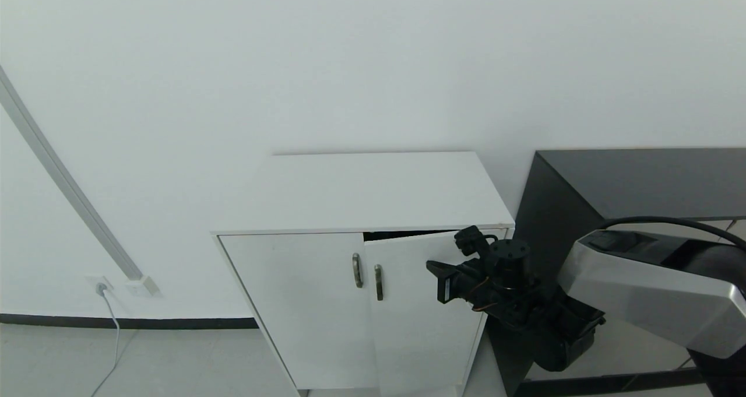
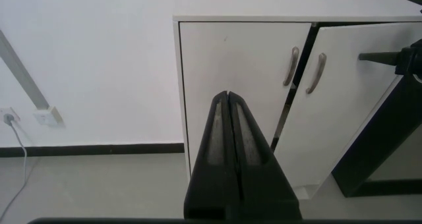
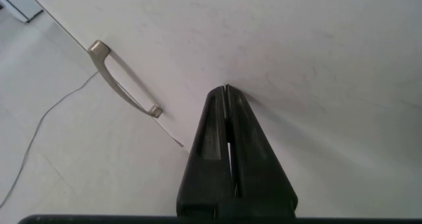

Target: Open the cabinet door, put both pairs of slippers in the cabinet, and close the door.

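Against the plain white wall (image 1: 373, 65) stands a white two-door laminate cabinet (image 1: 373, 193) on the pale floor (image 1: 145, 362). Black flat-topped furniture unit (image 1: 641, 181) sits just beside the cabinet on its right side.

Left-hand door (image 1: 291, 304) is flush shut. Right-hand door (image 1: 419, 327) is ajar, swung slightly out, with a dark gap (image 1: 402, 235) along its top edge. The left wrist view shows a dark slit between the two doors as well.

Right gripper (image 1: 440, 283) is in front of the right-hand door, on the hinge side of its handle. Its fingers (image 3: 214, 125) are together with only a hairline slit between them, and the tips are right at the door panel. Can't confirm actual contact.

Left gripper (image 2: 227, 95) sits well back from the cabinet and low, aimed at the left-hand door. Its fingers (image 2: 214, 132) are pressed together with nothing between them.

Two curved brushed-metal pull handles sit near the centre seam, mounted vertically: one on the left-hand door (image 1: 356, 270), one on the right-hand door (image 1: 378, 282).

Grey conduit strip (image 1: 64, 181) runs diagonally down the wall. Black skirting line (image 1: 128, 322) follows the wall base. White wall socket (image 1: 100, 284) has a grey cable (image 1: 113, 327) hanging to the floor.
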Controlling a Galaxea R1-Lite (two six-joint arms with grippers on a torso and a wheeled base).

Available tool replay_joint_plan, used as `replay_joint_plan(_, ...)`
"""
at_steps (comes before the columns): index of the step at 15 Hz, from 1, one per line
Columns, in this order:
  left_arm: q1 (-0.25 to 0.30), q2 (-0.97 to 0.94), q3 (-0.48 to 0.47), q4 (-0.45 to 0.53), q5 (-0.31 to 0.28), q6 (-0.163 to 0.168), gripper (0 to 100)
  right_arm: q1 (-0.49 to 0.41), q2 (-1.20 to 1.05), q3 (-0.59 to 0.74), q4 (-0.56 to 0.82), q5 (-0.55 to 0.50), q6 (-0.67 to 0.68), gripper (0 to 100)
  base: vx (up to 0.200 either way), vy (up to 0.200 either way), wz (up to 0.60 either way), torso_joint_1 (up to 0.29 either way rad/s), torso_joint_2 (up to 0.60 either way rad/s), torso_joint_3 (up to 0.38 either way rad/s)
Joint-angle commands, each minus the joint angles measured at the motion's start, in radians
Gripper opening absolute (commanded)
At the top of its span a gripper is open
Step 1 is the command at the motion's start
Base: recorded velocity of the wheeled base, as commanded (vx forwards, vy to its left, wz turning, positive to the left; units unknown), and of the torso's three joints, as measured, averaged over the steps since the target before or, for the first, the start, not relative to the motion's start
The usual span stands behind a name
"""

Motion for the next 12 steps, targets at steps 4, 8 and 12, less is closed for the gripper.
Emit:
replay_joint_plan(4, 0.000, 0.000, 0.000, 0.000, 0.000, -0.001, 0, -0.015, 0.023, -0.025, -0.001, 0.002, 0.001, 0, 0.000, 0.000, 0.00, 0.000, 0.00, 0.000)
replay_joint_plan(8, 0.000, 0.000, 0.000, 0.000, 0.000, -0.001, 0, -0.018, 0.024, -0.036, -0.001, 0.000, 0.001, 0, 0.000, 0.000, 0.00, 0.000, 0.00, 0.000)
replay_joint_plan(12, 0.000, 0.000, 0.000, 0.000, 0.000, -0.001, 0, -0.021, 0.029, -0.048, 0.002, 0.000, 0.001, 0, 0.000, 0.000, 0.00, 0.000, 0.00, 0.000)
